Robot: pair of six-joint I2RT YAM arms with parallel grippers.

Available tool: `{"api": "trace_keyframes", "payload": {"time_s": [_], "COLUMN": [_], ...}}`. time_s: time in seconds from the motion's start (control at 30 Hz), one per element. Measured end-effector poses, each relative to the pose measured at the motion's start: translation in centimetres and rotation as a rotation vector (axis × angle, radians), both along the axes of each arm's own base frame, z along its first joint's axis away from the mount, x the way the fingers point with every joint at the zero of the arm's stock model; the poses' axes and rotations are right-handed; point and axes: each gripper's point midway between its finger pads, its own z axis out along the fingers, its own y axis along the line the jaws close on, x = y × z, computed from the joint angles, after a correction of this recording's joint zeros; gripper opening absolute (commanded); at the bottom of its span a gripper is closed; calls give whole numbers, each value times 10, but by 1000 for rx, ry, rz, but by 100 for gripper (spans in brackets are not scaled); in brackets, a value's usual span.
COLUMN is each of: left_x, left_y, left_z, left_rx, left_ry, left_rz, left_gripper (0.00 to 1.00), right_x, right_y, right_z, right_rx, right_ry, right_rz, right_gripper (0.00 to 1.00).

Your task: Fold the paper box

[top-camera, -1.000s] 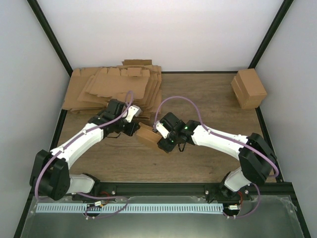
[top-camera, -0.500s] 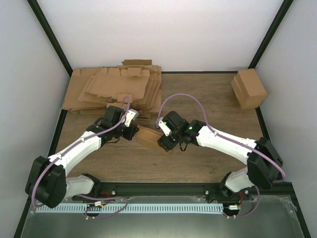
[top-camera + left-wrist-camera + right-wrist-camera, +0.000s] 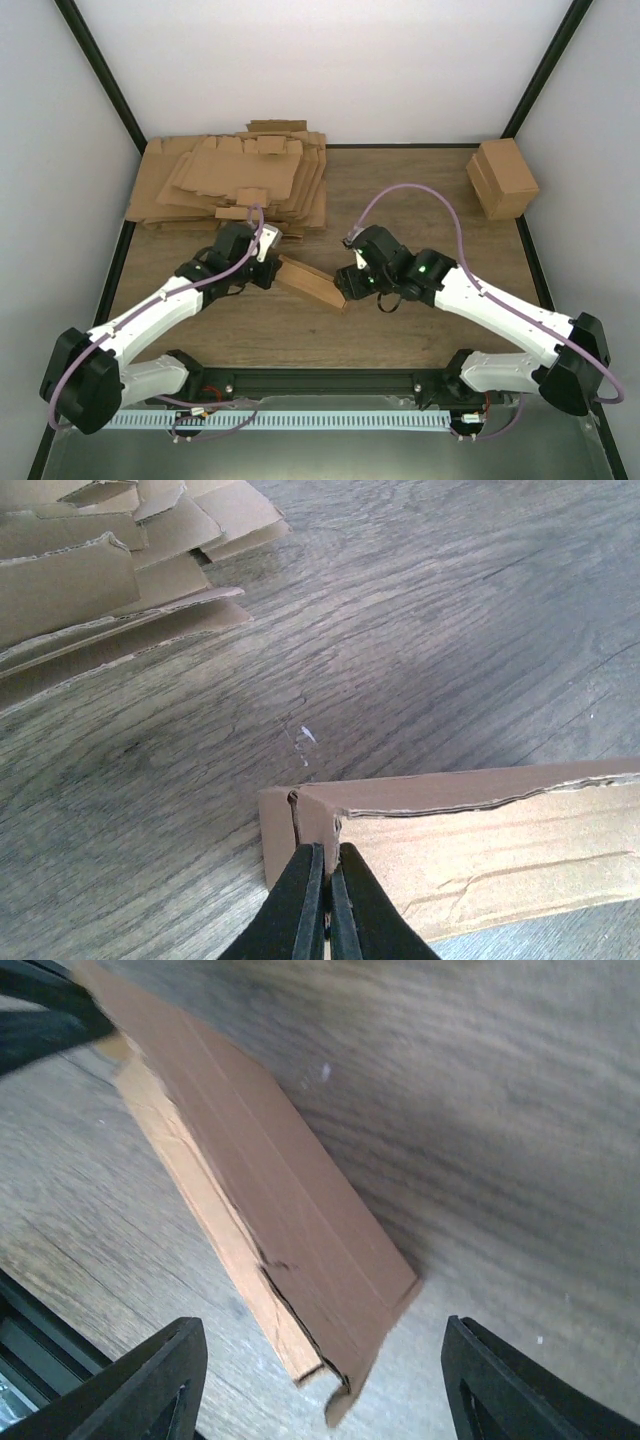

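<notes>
Top external view: the paper box (image 3: 312, 284) stretches above the counter (image 3: 420, 210) from my left pincer (image 3: 271, 269), pinched shut on its end flap, to my right pincer (image 3: 347, 285), gaping wide at the other end. Beyond my left pincer sprawls a pile of cardboard sheets (image 3: 230, 180); far beyond my right, a blocky carton (image 3: 503, 178).

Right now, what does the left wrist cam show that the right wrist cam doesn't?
Left wrist only: the pile of cardboard sheets at upper left.
Right wrist only: the right gripper, jaws open on either side of one end of the paper box without touching it; a seam gapes at that end.
Both: the box held up over the wooden table by the left gripper.
</notes>
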Motion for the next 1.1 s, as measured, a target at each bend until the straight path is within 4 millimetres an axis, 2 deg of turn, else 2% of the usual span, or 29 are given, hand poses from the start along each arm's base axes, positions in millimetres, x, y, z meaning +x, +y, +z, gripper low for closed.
{"api": "trace_keyframes", "payload": {"time_s": [0.13, 0.23, 0.37, 0.5, 1.1], "left_x": [-2, -3, -4, -3, 3], "left_y": [-3, -5, -7, -9, -12], "left_z": [2, 2, 2, 1, -6], "left_rx": [9, 13, 17, 18, 27], "left_ry": [-14, -16, -19, -23, -25], "left_rz": [10, 16, 20, 24, 36], "left_gripper": [4, 4, 4, 4, 4], "right_x": [-11, -19, -27, -30, -17], "right_y": [-13, -20, -27, -32, -14], "right_z": [-27, -40, -37, -35, -50], "right_rx": [-30, -43, -3, 25, 54], "right_ry": [99, 155, 166, 169, 214], "right_rz": [-76, -114, -141, -169, -233], "right_gripper": [62, 61, 57, 49, 24]}}
